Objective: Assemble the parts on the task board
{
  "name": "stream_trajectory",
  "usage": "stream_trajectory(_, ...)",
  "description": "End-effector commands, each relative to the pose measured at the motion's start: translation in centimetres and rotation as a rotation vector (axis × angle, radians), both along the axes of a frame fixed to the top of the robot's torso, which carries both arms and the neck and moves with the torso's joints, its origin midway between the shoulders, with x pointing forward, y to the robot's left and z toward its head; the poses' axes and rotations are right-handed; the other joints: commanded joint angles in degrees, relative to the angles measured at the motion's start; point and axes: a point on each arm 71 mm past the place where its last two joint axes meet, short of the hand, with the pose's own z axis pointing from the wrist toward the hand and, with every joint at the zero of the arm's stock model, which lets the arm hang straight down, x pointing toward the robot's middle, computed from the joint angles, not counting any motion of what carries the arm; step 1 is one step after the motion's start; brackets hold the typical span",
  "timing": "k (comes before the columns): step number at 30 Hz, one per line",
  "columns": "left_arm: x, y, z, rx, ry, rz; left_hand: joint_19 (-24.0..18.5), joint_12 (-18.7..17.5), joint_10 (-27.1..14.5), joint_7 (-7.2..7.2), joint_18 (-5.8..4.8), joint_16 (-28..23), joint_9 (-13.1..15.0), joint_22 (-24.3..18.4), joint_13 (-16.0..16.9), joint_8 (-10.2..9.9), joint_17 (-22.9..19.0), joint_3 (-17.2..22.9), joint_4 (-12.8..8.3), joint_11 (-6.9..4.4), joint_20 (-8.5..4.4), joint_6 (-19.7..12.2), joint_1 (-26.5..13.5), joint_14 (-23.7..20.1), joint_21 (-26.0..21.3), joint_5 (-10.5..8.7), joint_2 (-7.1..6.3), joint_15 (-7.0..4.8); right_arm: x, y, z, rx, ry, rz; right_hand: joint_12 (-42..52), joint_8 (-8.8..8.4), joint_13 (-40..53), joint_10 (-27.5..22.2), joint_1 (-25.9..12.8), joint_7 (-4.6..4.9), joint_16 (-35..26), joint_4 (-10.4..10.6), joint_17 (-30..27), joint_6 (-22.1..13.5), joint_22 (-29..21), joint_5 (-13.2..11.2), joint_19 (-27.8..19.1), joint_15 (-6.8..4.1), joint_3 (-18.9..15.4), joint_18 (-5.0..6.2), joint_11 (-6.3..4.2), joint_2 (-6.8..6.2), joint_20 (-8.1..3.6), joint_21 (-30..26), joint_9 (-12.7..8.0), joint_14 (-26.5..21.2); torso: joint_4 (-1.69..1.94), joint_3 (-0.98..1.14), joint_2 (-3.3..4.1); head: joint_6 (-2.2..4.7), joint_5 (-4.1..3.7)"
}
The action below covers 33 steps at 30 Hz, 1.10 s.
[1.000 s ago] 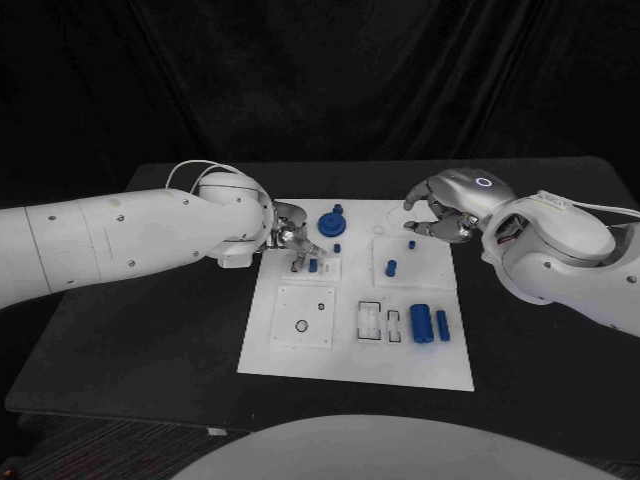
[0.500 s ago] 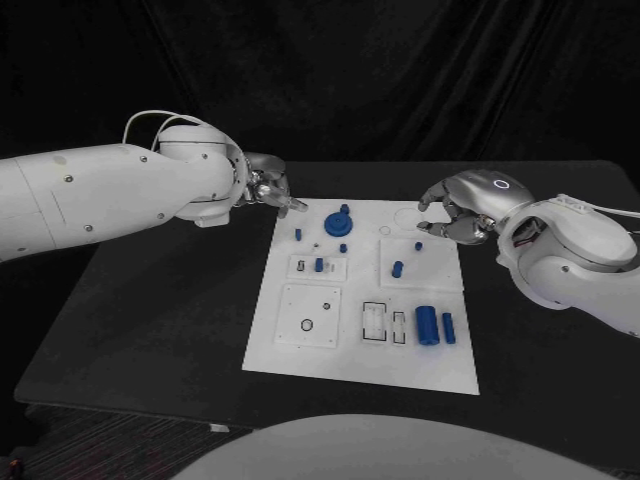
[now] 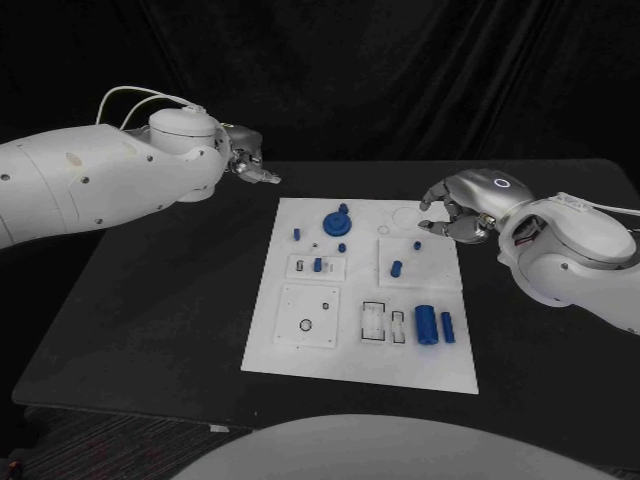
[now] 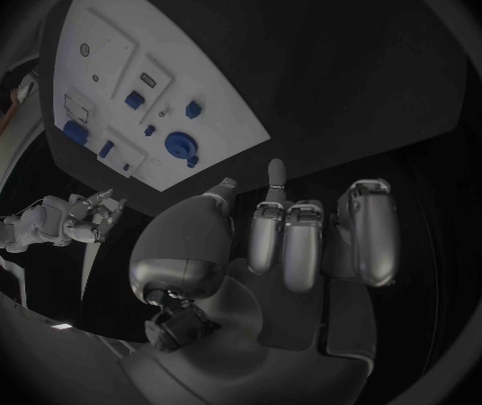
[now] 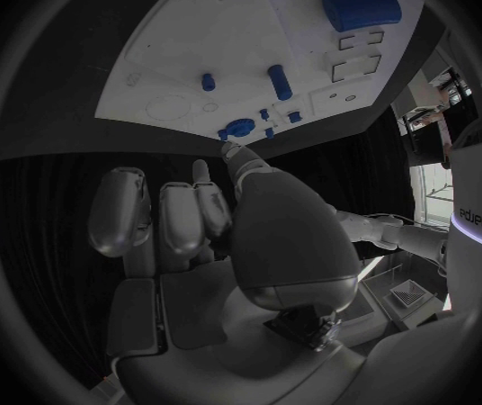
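Note:
The white task board (image 3: 352, 345) lies in the middle of the black table. On its far part sit a round blue gear-like part (image 3: 336, 221), several small blue pegs (image 3: 397, 267) and a small blue piece (image 3: 317, 265) standing in a framed slot. Two blue cylinders (image 3: 423, 323) lie on the near right. My left hand (image 3: 248, 165) hovers off the board's far-left corner and holds nothing (image 4: 298, 234). By the far-right edge my right hand (image 3: 454, 215) hangs with loosely bent fingers, also holding nothing (image 5: 196, 216). The board (image 5: 196, 45) lies beyond its fingertips.
The near-left of the board has a square plate with a small ring (image 3: 303, 325), and two empty rectangular slots (image 3: 372, 320) beside it. Bare black table (image 3: 147, 300) surrounds the board on all sides, and a dark curtain hangs behind.
My left hand has moved away from the far-left slots and drawn back to the far left, off the board. A small blue piece stays in the slot. The right hand has hardly moved.

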Motion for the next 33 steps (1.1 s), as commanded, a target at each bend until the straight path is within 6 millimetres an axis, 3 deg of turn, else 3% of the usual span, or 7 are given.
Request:
stream_trajectory(1,0.6,-0.1,0.0,-0.036,-0.019,-0.017,-2.9,-7.4,-4.4,1.24,1.76,-6.5,-3.9,9.5,7.9,-2.3,11.1,-0.3,0.7,1.24,0.42,-2.5,0.5,1.0,-4.3,-0.21,0.63,1.14,0.0,-0.2,-0.1,-0.013,0.007,-0.007,-0.5,0.24,-0.8,-0.5,0.2,-0.02,-0.7,0.4,-0.9,0.3,8.3,0.2,-0.5,0.2,0.0,0.86,-0.06,0.26,0.01,-0.8,-0.1,0.2,-0.08,-0.17,0.13,-0.01,0.32)
stream_trajectory(4,1.4,0.0,-0.1,0.01,-0.102,-0.074,-6.3,-13.0,-8.5,2.25,2.52,-11.7,-14.2,8.5,4.8,-2.5,8.3,-0.5,0.8,2.25,1.66,-8.8,3.3,-2.1,-8.8,-0.15,0.35,1.9,0.0,-0.3,-0.2,-0.017,0.009,-0.011,-4.0,0.37,-4.1,-1.6,0.4,-0.17,-6.7,1.0,-8.7,0.8,6.7,0.5,-2.0,0.05,0.3,1.74,-0.24,0.46,-0.13,-6.1,-0.7,-1.5,-0.07,-0.3,0.26,-0.01,0.24)
stream_trajectory(12,2.3,-0.7,-0.6,0.194,-0.239,-0.326,-7.3,-14.2,-9.4,0.08,2.84,-13.2,-21.9,8.3,4.1,-2.5,7.5,-1.5,1.8,0.08,1.82,-15.3,4.9,-3.2,-10.0,-0.26,-0.6,0.55,0.1,-0.6,-0.3,-0.025,0.016,-0.015,-8.0,-0.33,-7.8,-1.8,0.2,-0.35,-15.8,1.8,-18.4,2.1,3.0,1.0,-4.0,-0.01,0.6,3.1,-0.49,0.71,-0.16,-15.9,-1.9,-3.0,0.05,-0.39,0.12,-0.01,0.1)
stream_trajectory(15,2.3,-0.9,-0.8,0.247,-0.274,-0.446,-8.2,-15.0,-10.5,-3.56,3.02,-14.2,-26.5,8.1,3.8,-2.6,7.1,-1.0,1.8,-0.76,1.93,-20.6,6.3,-4.3,-11.1,-0.28,-0.11,-0.04,0.1,-0.6,-0.3,-0.028,0.018,-0.015,-8.3,-0.52,-8.1,-1.7,-0.1,-0.38,-17.1,2.2,-19.7,2.4,2.3,0.9,-4.1,-0.06,0.5,3.27,-0.6,0.85,-0.19,-17.3,-2.1,-2.9,-0.11,-0.22,0.06,-0.01,0.2)
stream_trajectory(23,2.2,-0.2,-1.7,0.217,-0.151,-0.423,-11.1,-25.8,-24.2,-1.86,3.86,-26.4,-30.0,7.0,-1.1,-0.3,1.5,-0.5,3.8,-0.6,2.8,-11.7,7.0,-16.4,-15.8,-0.24,1.46,0.27,0.1,-0.7,-0.3,-0.034,0.024,-0.016,-9.0,-0.79,-8.6,-1.6,-0.6,-0.46,-19.9,2.7,-22.3,2.7,1.0,1.0,-4.5,-0.11,0.5,3.64,-0.74,1.2,-0.24,-20.4,-2.5,-3.1,-0.06,-0.31,0.23,-0.01,0.27)
stream_trajectory(29,1.6,0.7,-2.6,-0.018,0.05,-0.177,8.2,4.4,5.0,-1.64,-2.2,-0.8,-20.7,15.1,13.8,11.5,13.5,-3.4,4.1,-1.1,0.9,0.4,6.4,4.6,15.0,-0.22,0.02,-0.72,0.1,-1.0,-0.4,-0.04,0.029,-0.022,-9.3,-0.88,-8.8,-1.7,-0.5,-0.53,-20.3,2.7,-22.3,2.9,0.7,1.2,-4.4,-0.15,0.7,3.66,-0.75,1.54,-0.28,-21.0,-2.7,-2.9,-0.16,-0.33,0.34,-0.01,0.36)
stream_trajectory(33,0.8,1.0,-3.5,-0.174,0.22,-0.008,8.2,6.6,6.6,-1.91,-2.2,2.0,-14.4,15.1,15.1,16.2,15.1,-5.7,5.5,-2.0,-1.1,1.2,5.7,6.0,15.0,-0.33,0.04,-1.77,0.1,-1.2,-0.4,-0.044,0.032,-0.026,-9.4,-0.97,-8.8,-1.6,-0.2,-0.55,-20.6,2.6,-22.4,3.1,0.4,1.9,-4.2,-0.18,1.0,3.66,-0.78,1.76,-0.31,-21.3,-2.8,-2.6,-0.29,-0.43,0.46,-0.01,0.54)
